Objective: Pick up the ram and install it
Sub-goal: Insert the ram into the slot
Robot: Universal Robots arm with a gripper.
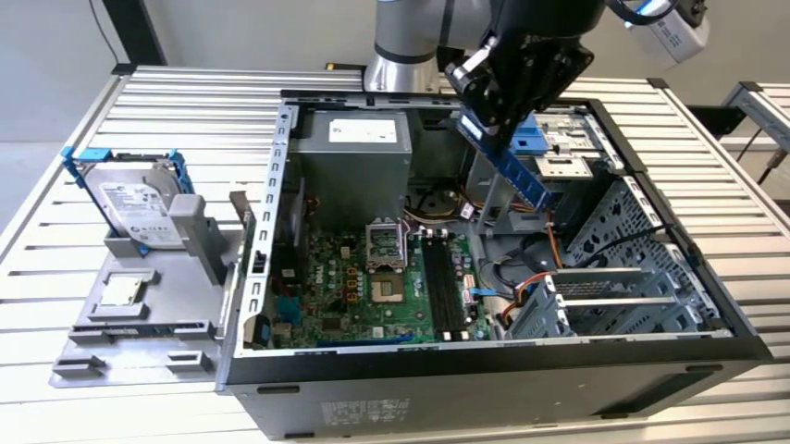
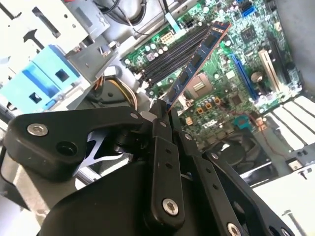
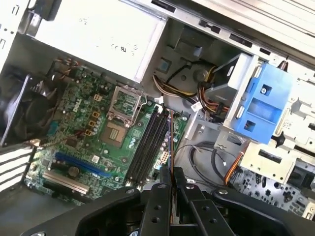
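Ram [image 1: 519, 171]: you are handling a thin, narrow board. Judge it light and stiff along its length, but fragile at the chips and along the contact edge (a flat, smooth face like that may also pivot in a pinch). The best hold is across the two flat faces near one short end, leaving the contact edge free, and that is about where you have it. The gripper [image 1: 487, 129] is closed down to the thickness of the stick. In the second wrist view its fingers [image 2: 162, 157] meet on the near end of the ram [image 2: 197, 61], with no gap visible on either side. In the first wrist view you see the ram [image 3: 170, 142] edge-on, running out from the gripper [image 3: 172, 174] as a thin line. The stick hangs tilted above the open computer case [image 1: 494, 370], free end lowest. It is clear of the motherboard [image 1: 358, 277] and apart from the long black slots [image 1: 442, 282], sitting off towards the exterior view's right of them. None of the slots has it seated. A hard drive [image 1: 129, 199] in its blue frame stands on the table [image 1: 37, 277], well apart at the exterior view's left.
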